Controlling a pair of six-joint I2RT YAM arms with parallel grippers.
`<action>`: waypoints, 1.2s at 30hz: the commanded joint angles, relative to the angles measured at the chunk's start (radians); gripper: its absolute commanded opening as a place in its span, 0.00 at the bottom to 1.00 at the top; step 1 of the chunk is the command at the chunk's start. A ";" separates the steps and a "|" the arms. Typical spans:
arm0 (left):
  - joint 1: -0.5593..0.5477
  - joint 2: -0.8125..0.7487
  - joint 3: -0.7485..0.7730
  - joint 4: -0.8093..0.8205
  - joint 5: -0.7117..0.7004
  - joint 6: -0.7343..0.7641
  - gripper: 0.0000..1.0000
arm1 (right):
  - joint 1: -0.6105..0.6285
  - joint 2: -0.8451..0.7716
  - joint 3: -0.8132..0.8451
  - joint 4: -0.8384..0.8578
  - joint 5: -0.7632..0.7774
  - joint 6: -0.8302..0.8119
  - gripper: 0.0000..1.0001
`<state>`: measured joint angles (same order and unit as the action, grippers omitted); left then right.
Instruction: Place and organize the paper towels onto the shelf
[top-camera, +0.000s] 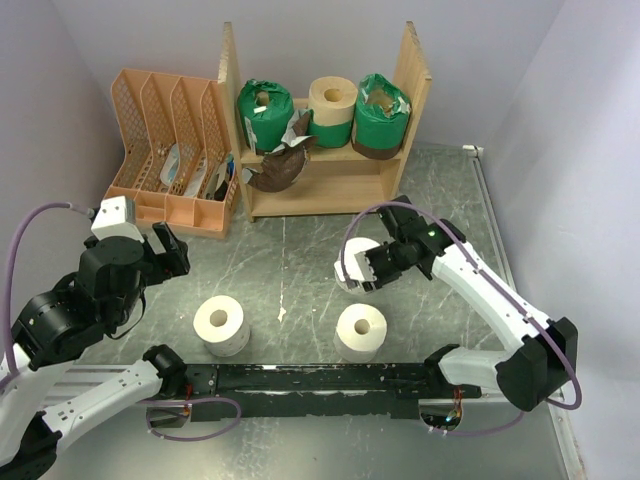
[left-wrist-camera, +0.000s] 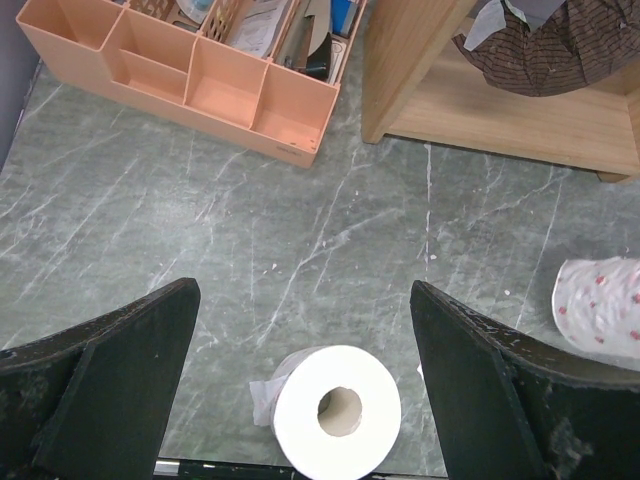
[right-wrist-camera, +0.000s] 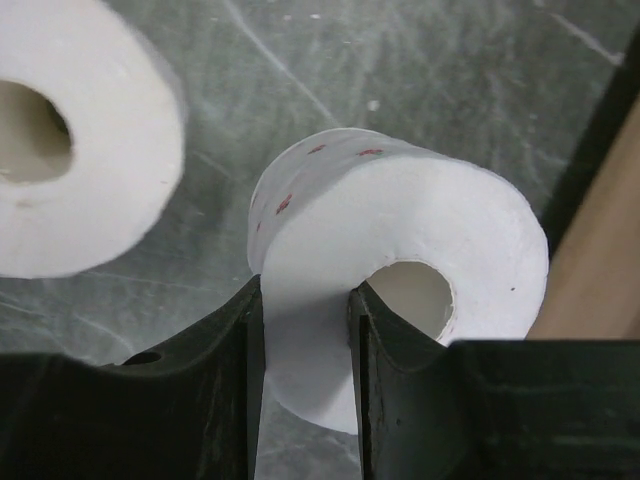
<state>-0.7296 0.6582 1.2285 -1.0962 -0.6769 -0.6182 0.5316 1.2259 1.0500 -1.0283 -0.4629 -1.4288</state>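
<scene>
My right gripper is shut on the wall of a white paper towel roll printed with red dots, one finger outside it and the other in its hollow core. In the top view that roll stands on the table in front of the shelf. Two plain white rolls stand nearer the arms, one on the left and one on the right. My left gripper hangs open behind and to the left of the left roll, not touching it. On the shelf's upper board stand two green-wrapped rolls and a cream roll. A crumpled brown wrapper hangs over the front edge of the upper board.
An orange lattice file rack holding papers stands left of the shelf, and its compartments show in the left wrist view. Pale walls close the table at the back and on both sides. A black rail runs along the near edge.
</scene>
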 joint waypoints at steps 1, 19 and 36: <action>-0.004 -0.002 -0.006 0.016 -0.021 0.004 0.98 | -0.003 0.020 0.101 0.024 0.049 0.041 0.11; -0.004 0.013 -0.015 0.064 0.001 0.029 0.98 | -0.223 0.365 0.438 0.245 0.026 0.037 0.00; -0.004 -0.019 -0.017 0.042 -0.006 0.025 0.98 | -0.246 0.469 0.487 0.359 0.000 0.085 0.00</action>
<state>-0.7303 0.6518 1.2049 -1.0595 -0.6724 -0.6056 0.2935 1.6878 1.4914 -0.7227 -0.4564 -1.3533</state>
